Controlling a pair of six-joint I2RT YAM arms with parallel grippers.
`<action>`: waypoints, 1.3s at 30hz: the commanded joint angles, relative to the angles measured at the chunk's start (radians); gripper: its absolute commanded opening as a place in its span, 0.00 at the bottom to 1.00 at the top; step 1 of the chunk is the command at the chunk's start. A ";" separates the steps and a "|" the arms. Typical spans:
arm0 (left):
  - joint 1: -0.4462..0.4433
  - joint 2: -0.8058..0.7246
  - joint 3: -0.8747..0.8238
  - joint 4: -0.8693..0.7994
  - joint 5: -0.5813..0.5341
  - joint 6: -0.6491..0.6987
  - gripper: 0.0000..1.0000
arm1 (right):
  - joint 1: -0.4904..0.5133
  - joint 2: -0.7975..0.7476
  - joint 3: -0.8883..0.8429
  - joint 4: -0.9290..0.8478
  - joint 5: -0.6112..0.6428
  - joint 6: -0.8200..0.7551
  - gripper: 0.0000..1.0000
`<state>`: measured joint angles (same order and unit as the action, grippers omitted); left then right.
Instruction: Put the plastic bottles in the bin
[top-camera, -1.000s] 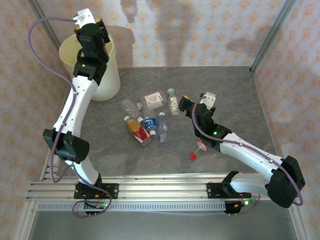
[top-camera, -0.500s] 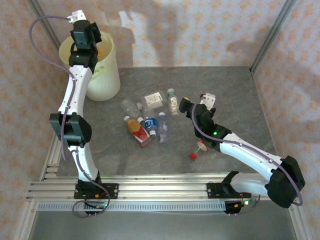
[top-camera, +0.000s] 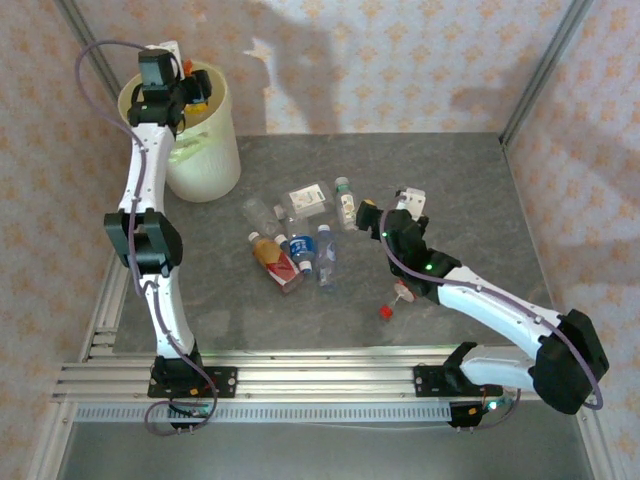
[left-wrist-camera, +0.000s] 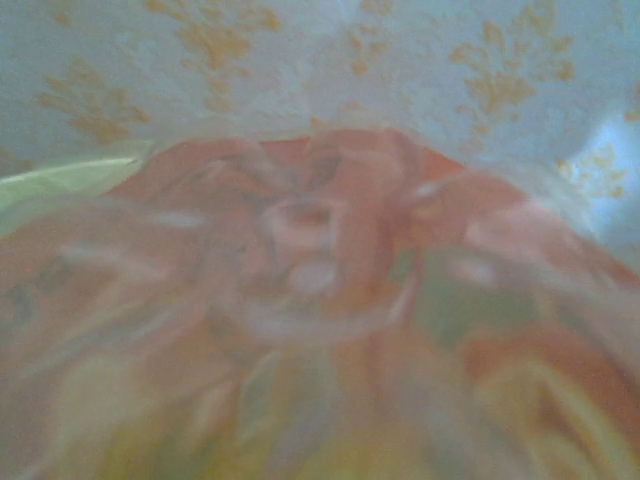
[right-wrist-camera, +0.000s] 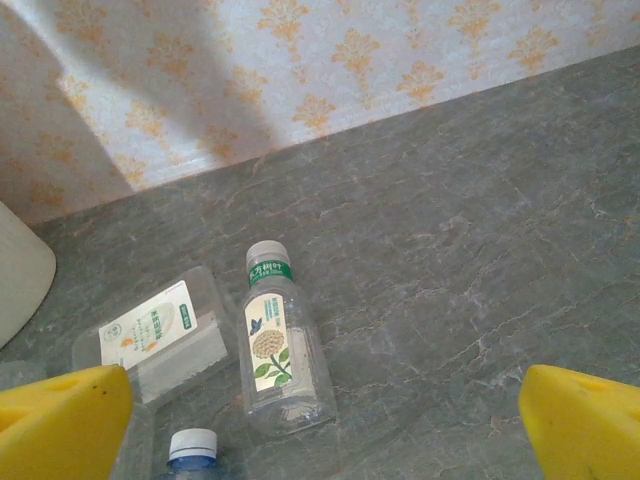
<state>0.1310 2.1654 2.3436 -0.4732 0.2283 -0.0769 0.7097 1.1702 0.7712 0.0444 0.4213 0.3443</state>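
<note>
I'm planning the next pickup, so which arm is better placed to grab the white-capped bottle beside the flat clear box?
Probably right. The right claw is open, with that bottle lying just ahead, between its tips. The left claw is far off, up over the bin.

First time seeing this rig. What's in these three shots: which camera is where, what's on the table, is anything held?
Two white robot arms are bolted at the near edge of a grey stone-patterned table. The overhead picture comes from a fixed camera above and behind them. The other two come from a camera on each wrist.

The left arm's fingers are over the large pale yellow round plastic bin. Its wrist picture is blurred and shows something orange-red up close, possibly a held bottle, but I cannot tell.

The right arm's yellow fingers are wide open and empty. They face a cluster of small clear plastic bottles, including a white-capped, green-labelled one. A small red piece lies nearby.
</note>
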 joint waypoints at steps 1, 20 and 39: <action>-0.001 0.036 0.088 -0.093 0.088 0.014 0.75 | -0.006 0.008 0.009 0.002 -0.012 -0.026 0.99; -0.002 0.012 0.142 -0.122 0.050 -0.103 0.92 | -0.007 0.041 0.026 -0.019 -0.019 -0.022 0.99; -0.198 -0.299 -0.145 -0.148 -0.356 -0.256 1.00 | -0.007 0.062 0.058 -0.060 -0.038 0.002 0.99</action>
<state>-0.0238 2.0033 2.2639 -0.6399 0.0090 -0.2745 0.7097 1.2381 0.8062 0.0113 0.3763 0.3298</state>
